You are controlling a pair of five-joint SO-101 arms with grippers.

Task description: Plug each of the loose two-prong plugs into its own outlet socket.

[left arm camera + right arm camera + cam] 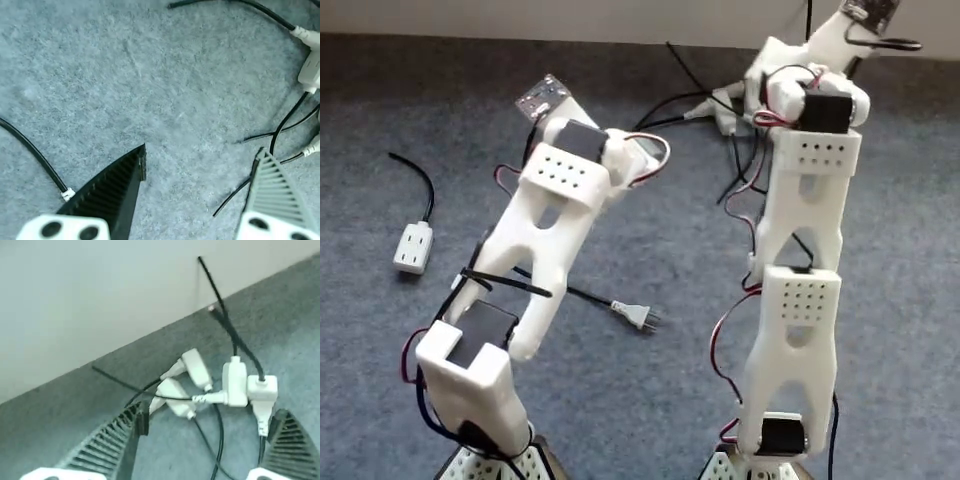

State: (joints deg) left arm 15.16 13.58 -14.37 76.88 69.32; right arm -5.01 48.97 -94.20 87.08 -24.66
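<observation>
Left of the loose plug [638, 316], an outlet socket [412, 247] lies on the carpet [640, 420]. Beside the plug, the left arm [545, 230] leans forward, left gripper [202, 150] gaping wide, empty. Right of the plug, the right arm [800, 230] stands tall, right gripper [210, 415] spread wide, empty, above a white adapter cluster [235, 385].

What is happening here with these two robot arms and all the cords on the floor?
Two arms are set to plug loose plugs into sockets on a grey carpet, and neither holds anything right now. The left hand is open over bare carpet. The right hand is open above a cluster of white plugs and sockets near the wall. One plug lies loose between the arms, and one socket lies apart at the side.
</observation>
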